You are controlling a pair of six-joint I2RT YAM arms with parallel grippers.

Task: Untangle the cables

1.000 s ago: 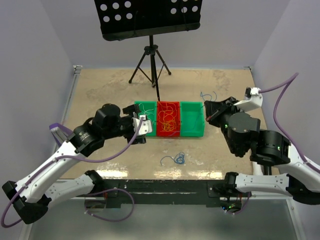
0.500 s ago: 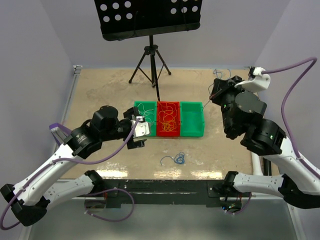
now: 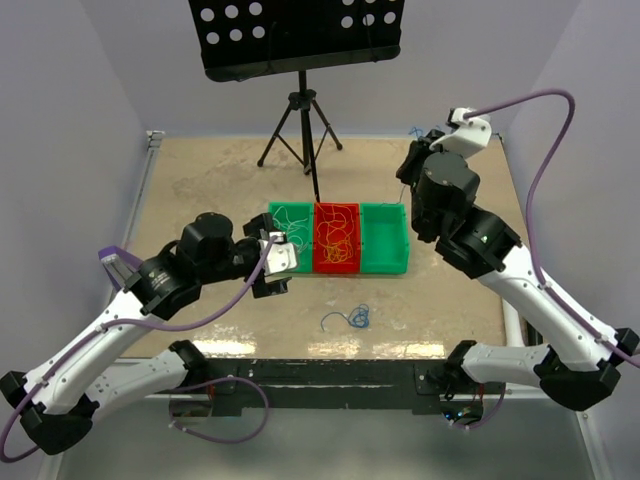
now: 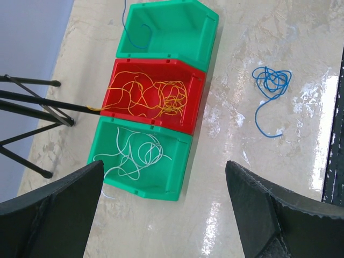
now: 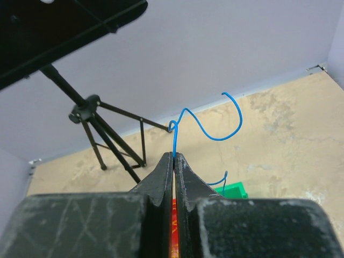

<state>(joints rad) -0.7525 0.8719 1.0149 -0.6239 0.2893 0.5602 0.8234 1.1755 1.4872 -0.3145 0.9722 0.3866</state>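
The right tool (image 5: 174,156), pressed together, pinches one blue cable (image 5: 215,139) raised high; the end green bin (image 3: 384,262) lies below, nearest this arm.

The table (image 4: 290,177) is hard and very shiny, with sandy blotches like stone, and light glints on it. The red bin (image 4: 194,102), the left green bin (image 4: 180,172) and the right green bin (image 4: 207,40) are smooth plastic with a soft shine. The orange cables (image 4: 161,99), the white cables (image 4: 137,153), the loose blue cable (image 4: 271,80) and the held blue cable (image 5: 174,141) are thin wires with a smooth plastic skin.

The fingers (image 4: 59,209) of the left gripper (image 3: 280,265) and the fingers (image 5: 161,185) of the right gripper (image 5: 174,156) are dull black, rough and scratched. The left arm (image 3: 95,345) and the right arm (image 3: 545,295) have smooth white plastic shells. The far music stand (image 3: 300,35) looks like dull black metal. The walls (image 3: 70,120) are matt.
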